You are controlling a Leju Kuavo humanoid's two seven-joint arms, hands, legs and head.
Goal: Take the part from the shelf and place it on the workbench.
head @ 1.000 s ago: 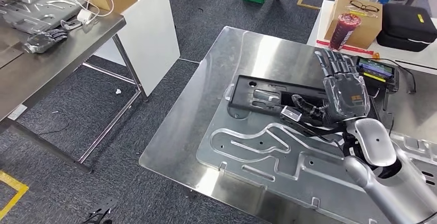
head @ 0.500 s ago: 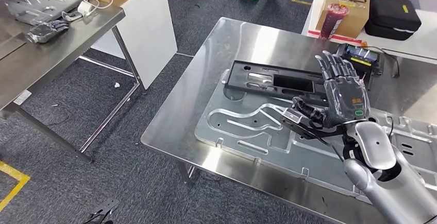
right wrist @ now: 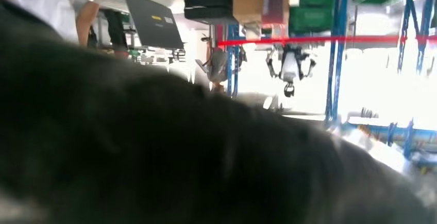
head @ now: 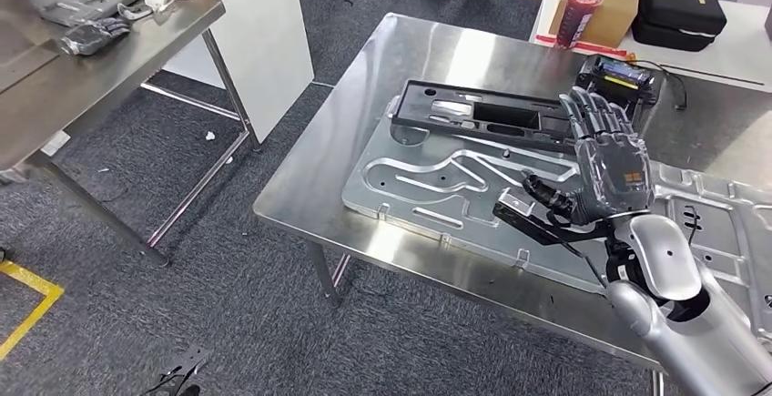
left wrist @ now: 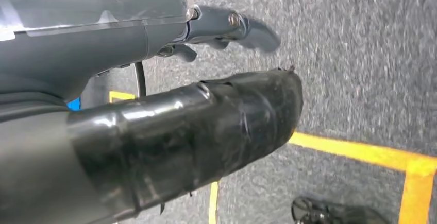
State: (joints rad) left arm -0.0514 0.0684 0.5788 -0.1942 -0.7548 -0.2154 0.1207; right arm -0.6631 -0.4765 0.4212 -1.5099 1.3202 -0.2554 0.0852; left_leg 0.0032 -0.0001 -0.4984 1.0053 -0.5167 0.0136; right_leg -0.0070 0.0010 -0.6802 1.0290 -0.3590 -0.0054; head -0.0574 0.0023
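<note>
**Camera drops lower over the workbench; right hand is empty**

Since the earlier frames the whole head view has slid: the steel workbench (head: pixel 300 187) and everything on it sit higher and further left in the picture, which is camera motion. The right hand (head: pixel 608 167) has stayed over the bench with much the same posture.

Head view: the right hand is raised, fingers (head: pixel 592 114) spread upward, while its small flat black wrist camera juts out toward the bench's near edge. Beneath it lies a large silver stamped metal panel (head: pixel 437 191) flat on the workbench, and behind that a long black plastic tray (head: pixel 473 112). A black device with a coloured screen (head: pixel 619 77) sits behind the fingertips. To the left stands a second steel table (head: pixel 82 77).

Left wrist view: the left hand (left wrist: pixel 227 26) hangs above grey carpet (left wrist: pixel 360 54) marked with yellow tape (left wrist: pixel 360 149); its dark fingers are partly curled, holding nothing.

Right wrist view: a dark blur covers the near field, and blue racking (right wrist: pixel 337 49) stands beyond.
</note>
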